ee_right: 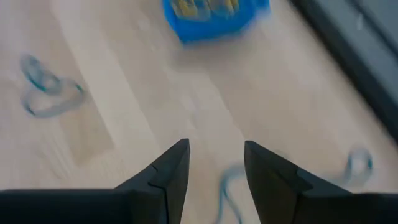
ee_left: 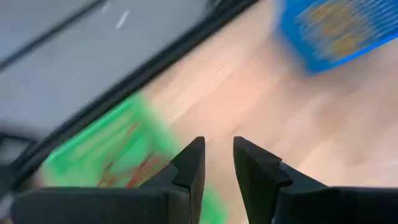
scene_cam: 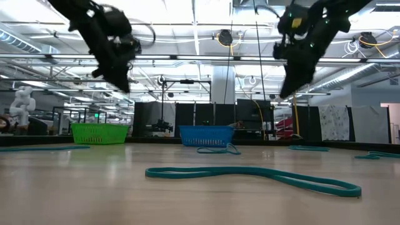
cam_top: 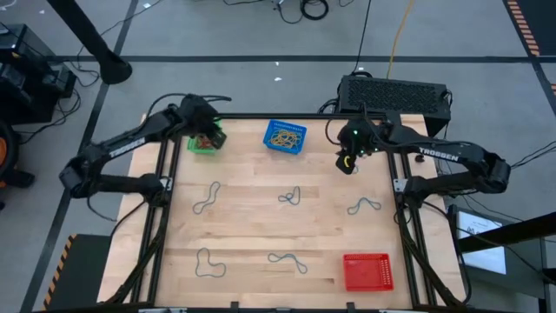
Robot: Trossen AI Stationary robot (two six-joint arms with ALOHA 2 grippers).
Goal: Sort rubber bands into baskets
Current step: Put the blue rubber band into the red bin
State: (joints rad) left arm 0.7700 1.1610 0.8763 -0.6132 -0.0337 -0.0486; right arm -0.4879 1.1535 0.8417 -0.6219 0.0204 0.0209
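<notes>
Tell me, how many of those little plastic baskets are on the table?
3. The green basket is at the far left, partly under the left gripper; the blue basket is at the far middle; the red basket is at the near right. None seems hidden.

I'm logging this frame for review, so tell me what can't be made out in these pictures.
- Green basket: in the high view the left pincer covers most of it; motion blur in the left wrist view hides its contents.
- Blue basket: band count unreadable in the high view, too small and tangled.
- Red basket: any bands inside too small to tell from above.
- Right pincer: the band below it is blurred and cut off by the picture's edge.
</notes>
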